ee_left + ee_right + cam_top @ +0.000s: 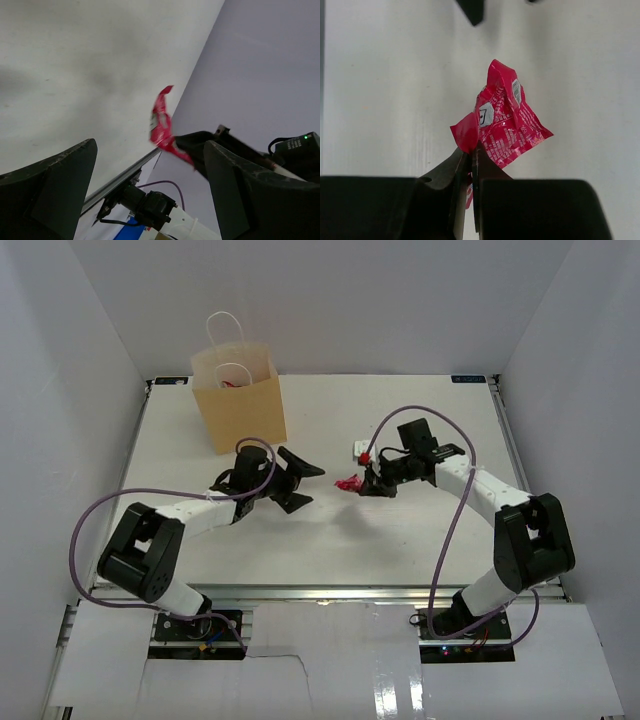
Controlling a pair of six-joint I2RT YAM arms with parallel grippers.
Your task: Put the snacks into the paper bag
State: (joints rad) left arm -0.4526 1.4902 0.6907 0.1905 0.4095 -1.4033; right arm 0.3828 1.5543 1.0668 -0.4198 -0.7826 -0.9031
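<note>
A crinkly magenta-red snack wrapper (507, 125) hangs from my right gripper (472, 152), which is shut on the wrapper's lower left corner. From above, that wrapper (349, 483) is held just over the table's middle, left of the right gripper (370, 485). The tan paper bag (240, 405) stands upright at the back left, mouth open, with something red showing inside. My left gripper (297, 481) is open and empty below the bag, pointing toward the wrapper. Its wrist view shows the wrapper (162, 125) beyond the spread fingers (65, 175).
A small white part is mounted at the back of the right gripper. White walls enclose the table on three sides. Purple cables loop from both arms.
</note>
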